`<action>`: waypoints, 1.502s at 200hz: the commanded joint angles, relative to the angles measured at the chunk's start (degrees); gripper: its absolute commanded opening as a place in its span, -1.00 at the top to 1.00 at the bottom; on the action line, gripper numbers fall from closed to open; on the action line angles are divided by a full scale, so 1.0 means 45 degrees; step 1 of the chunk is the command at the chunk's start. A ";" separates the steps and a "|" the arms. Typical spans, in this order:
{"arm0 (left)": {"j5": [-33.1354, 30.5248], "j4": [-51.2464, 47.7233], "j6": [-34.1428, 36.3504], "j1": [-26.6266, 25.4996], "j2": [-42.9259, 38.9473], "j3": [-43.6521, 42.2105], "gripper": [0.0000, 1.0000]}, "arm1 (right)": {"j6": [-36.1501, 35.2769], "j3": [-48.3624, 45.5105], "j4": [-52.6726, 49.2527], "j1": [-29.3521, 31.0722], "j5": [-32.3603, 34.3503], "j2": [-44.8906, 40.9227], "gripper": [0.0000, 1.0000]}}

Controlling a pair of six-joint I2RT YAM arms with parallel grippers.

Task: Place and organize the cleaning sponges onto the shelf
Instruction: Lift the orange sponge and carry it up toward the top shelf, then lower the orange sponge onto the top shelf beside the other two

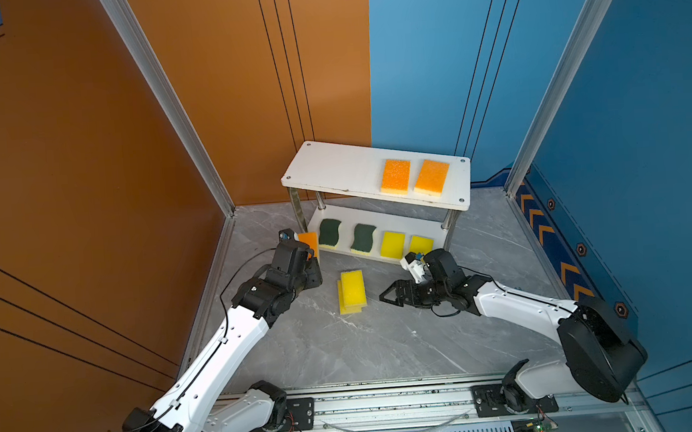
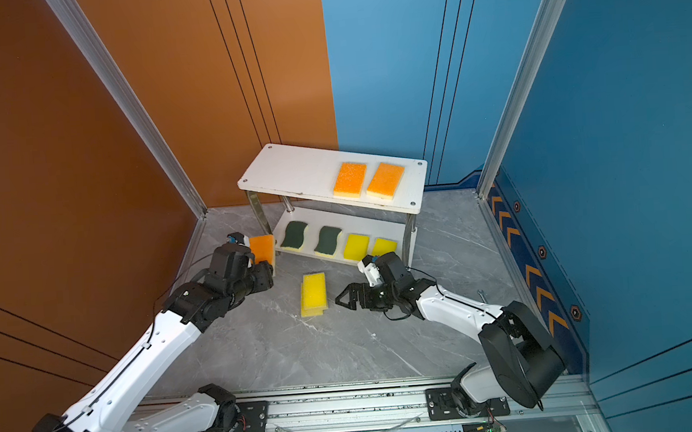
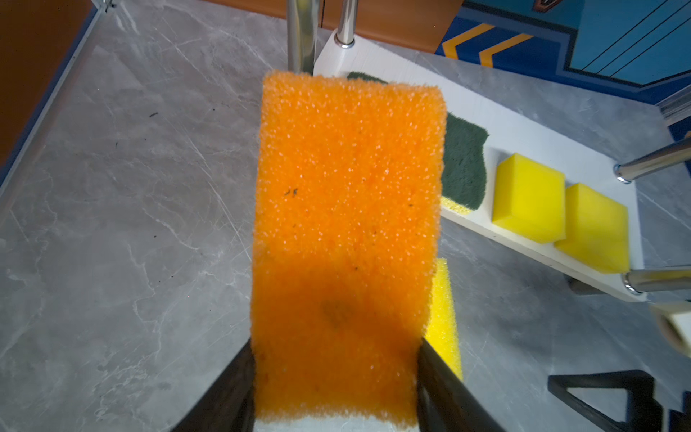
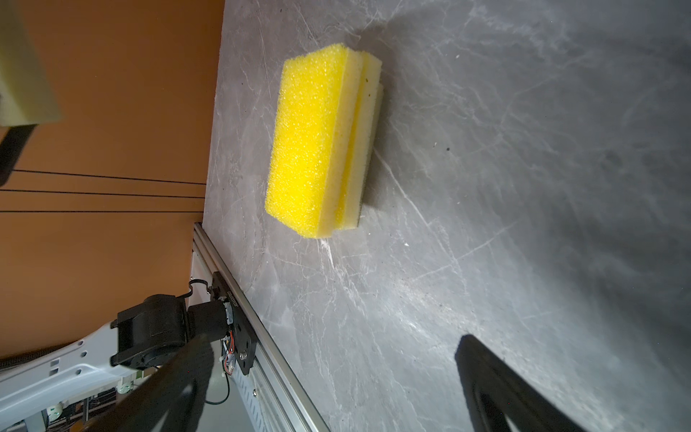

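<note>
- in front of the shelf, the right gripper lies low over the grey marble-look floor, jaws spread wide with nothing between them, pointing at the yellow stack.
- the right wrist view shows what the top views only hint at: that stack is two sponges, the upper one shifted off the lower.
- left gripper is clamped on an orange sponge, held up just beside the shelf's left end; in both top views only a sliver of it shows past the wrist.
- lower board of the shelf: two green pads, two yellow sponges in a row.
- top board: two orange sponges side by side at the right end.
- beyond: orange wall left, blue wall right, aluminium posts at the corners.
</note>
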 commanded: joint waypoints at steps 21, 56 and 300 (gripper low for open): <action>-0.0006 -0.0799 0.0757 -0.0362 -0.0292 0.1434 -0.23 | -0.0027 0.0282 0.0397 -0.0010 -0.0287 0.0269 -1.00; 0.0328 -0.0927 0.1195 -0.0556 -0.0135 0.2533 -0.23 | -0.0038 0.0215 0.0375 -0.0010 -0.0268 0.0211 -1.00; -0.0337 -0.2838 0.3331 -0.2085 0.7855 1.3774 -0.13 | 0.0124 -0.0038 0.0872 0.0189 -0.0229 0.0541 -0.99</action>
